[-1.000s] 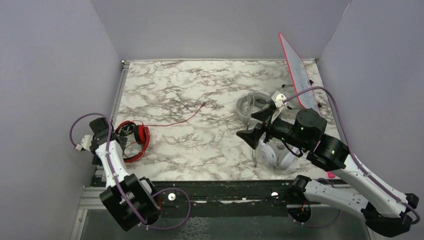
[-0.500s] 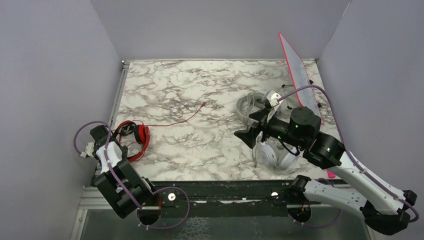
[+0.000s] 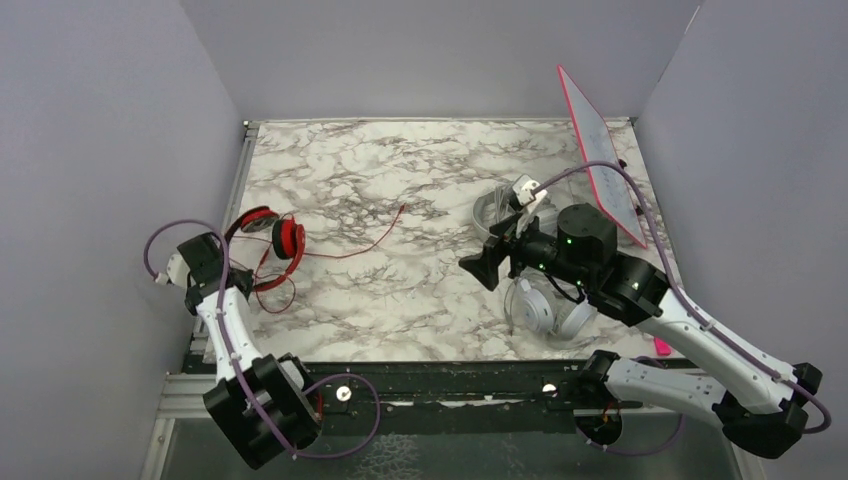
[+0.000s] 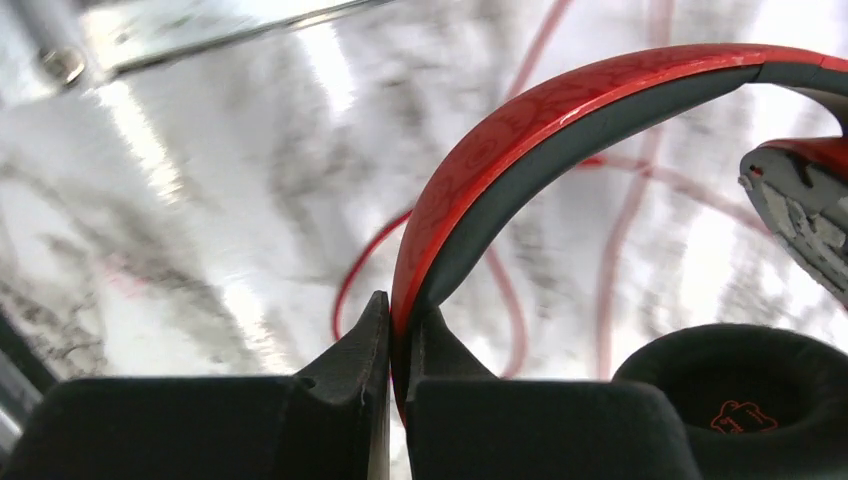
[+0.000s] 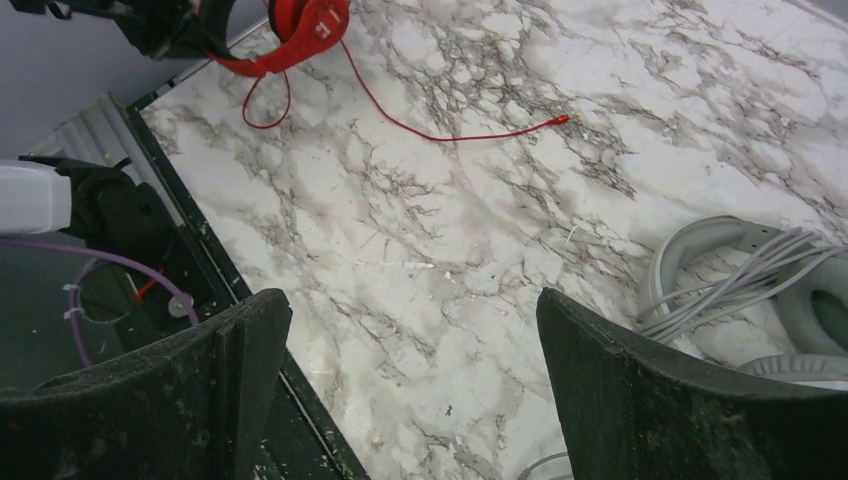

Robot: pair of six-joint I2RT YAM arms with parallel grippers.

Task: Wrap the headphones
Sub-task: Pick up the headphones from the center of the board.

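Note:
The red-and-black headphones sit at the table's left edge, partly raised, and their red cable trails right across the marble. My left gripper is shut on the red headband, with a black ear pad beside it. The light grey headphones and the white-silver headphones lie at the right with thin grey cables. Above the marble, just left of that pair, my right gripper hangs open with nothing between its fingers. In the right wrist view the grey headphones show at right.
A red-edged flat panel leans against the back right wall. Grey walls close in the table on three sides. A black rail runs along the near edge, and a small pink item lies by it at right.
My left gripper has shut on the red headband and carried the headphones a little toward the far side. The right arm has drifted slightly left, still open.

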